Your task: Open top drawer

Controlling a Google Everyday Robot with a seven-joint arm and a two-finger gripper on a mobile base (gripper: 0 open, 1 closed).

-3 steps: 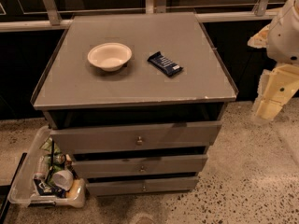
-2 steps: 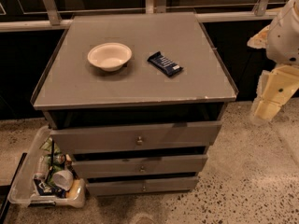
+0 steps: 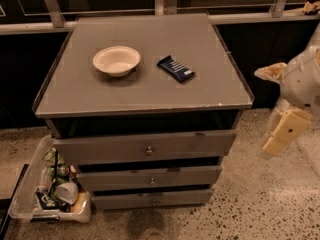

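Top drawer (image 3: 145, 146): uppermost of three in the grey cabinet (image 3: 145, 91), directly under the top. Round knob (image 3: 148, 151) at panel centre. A dark gap shows above the panel. Two slimmer drawers (image 3: 150, 178) sit below.

On the cabinet top: white bowl (image 3: 116, 60), with a dark blue bar (image 3: 176, 68) near it on its right.

Gripper (image 3: 282, 134): right of the cabinet, higher than its top, clear of the knob. It is released.

Clear bin (image 3: 30, 194) of clutter: floor, lower left.

Top drawer (image 3: 115, 149), wide grey front, round knob at centre, seemingly pulled slightly out, gripper (image 3: 281, 134) well right of it
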